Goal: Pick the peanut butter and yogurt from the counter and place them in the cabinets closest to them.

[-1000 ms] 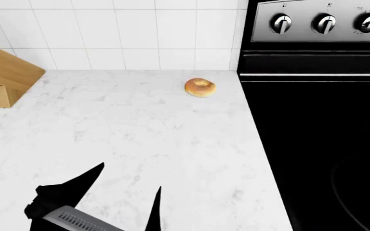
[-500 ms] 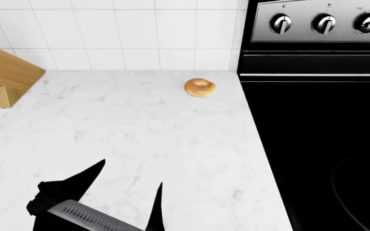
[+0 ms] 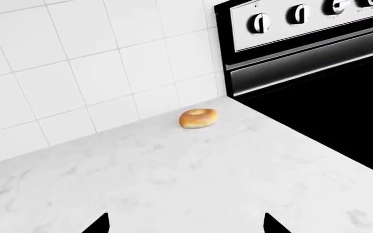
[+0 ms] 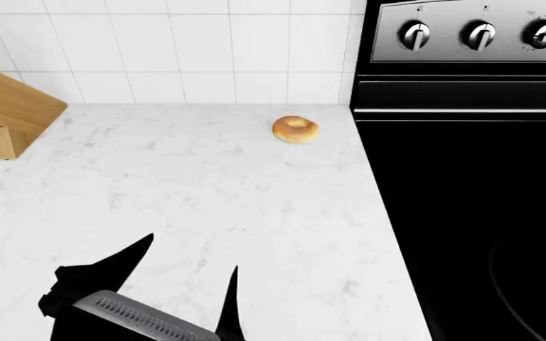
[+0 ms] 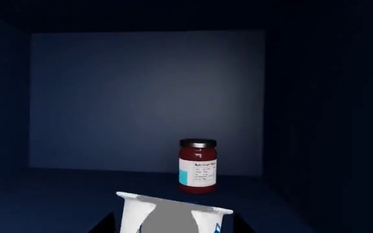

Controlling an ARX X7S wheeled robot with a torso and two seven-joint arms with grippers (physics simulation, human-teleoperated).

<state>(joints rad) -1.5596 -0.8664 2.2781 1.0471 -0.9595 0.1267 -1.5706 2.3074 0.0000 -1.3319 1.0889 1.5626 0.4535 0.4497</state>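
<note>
The right gripper (image 5: 173,225) grips the small white yogurt cup (image 5: 167,216) inside a dark cabinet for placing; the left gripper (image 4: 183,273) spreads wide over the white marble-look counter (image 4: 207,185).

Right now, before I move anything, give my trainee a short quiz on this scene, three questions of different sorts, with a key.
1. True or false: the bagel touches the stove.
2. What stands in the cabinet beyond the yogurt? A: red jar. B: yellow carton. C: bowl.
3. In one word, is the left hand open or shut?

Key: 1 false, there is bare counter between them; 2 A; 3 open.
</note>
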